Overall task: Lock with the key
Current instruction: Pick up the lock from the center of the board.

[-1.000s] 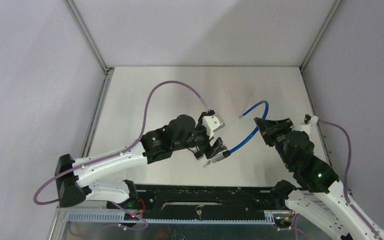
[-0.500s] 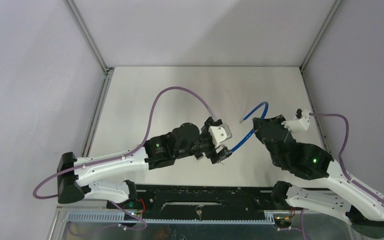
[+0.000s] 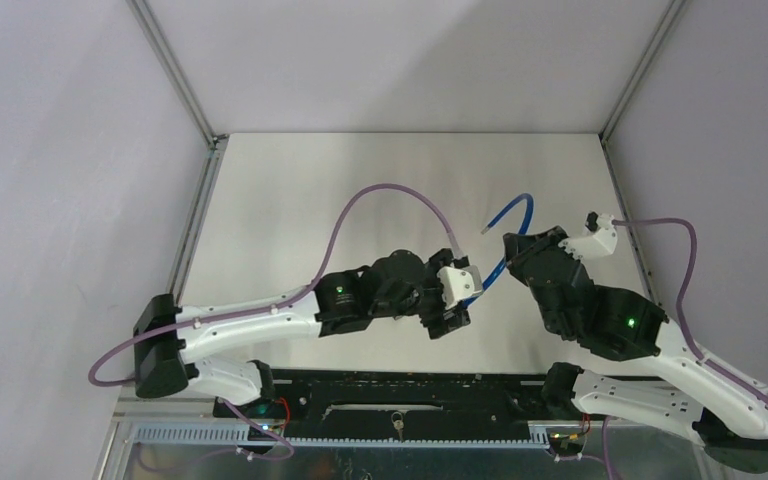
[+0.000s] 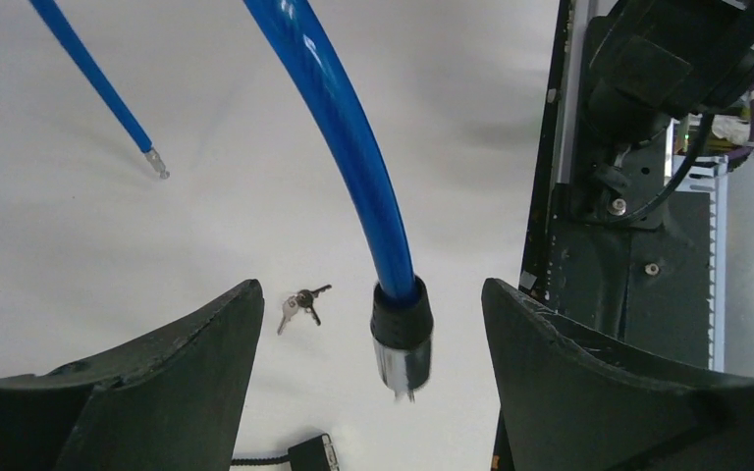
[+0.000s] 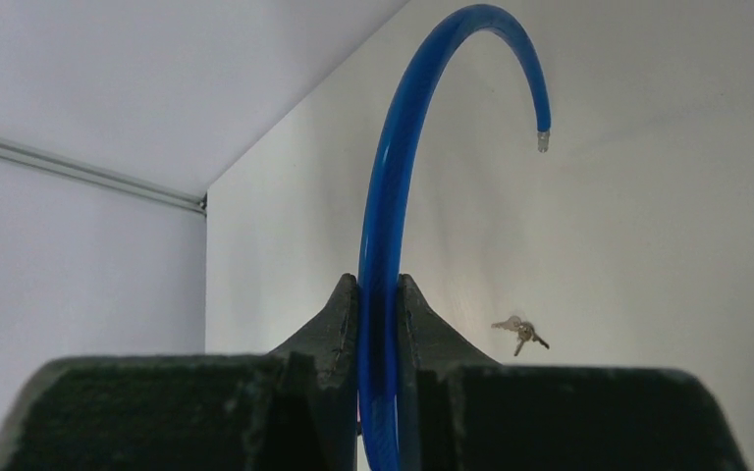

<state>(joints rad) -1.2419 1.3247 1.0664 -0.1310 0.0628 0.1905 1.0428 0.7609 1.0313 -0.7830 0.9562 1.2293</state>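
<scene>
The blue cable lock point(image 5: 385, 226) is pinched upright in my right gripper point(image 5: 378, 283), which is shut on the cable. The cable arcs overhead to its bare metal tip point(image 5: 542, 142). Its black-and-silver lock head point(image 4: 401, 332) hangs off the table between the wide-open fingers of my left gripper point(image 4: 371, 294), touching neither finger. A small bunch of keys point(image 4: 301, 304) lies on the white table just left of the lock head, and the keys point(image 5: 520, 332) also show in the right wrist view. In the top view, the left gripper point(image 3: 452, 316) sits close to the right gripper point(image 3: 509, 252) and hides the keys.
A small black tag on a cord point(image 4: 309, 453) lies on the table below the keys. The black base rail point(image 4: 628, 245) with the arm mounts runs along the near table edge point(image 3: 410, 385). Purple cables point(image 3: 390, 195) loop over both arms.
My left gripper has moved right, over the keys and around the hanging lock head. The right arm has turned, still holding the cable.
</scene>
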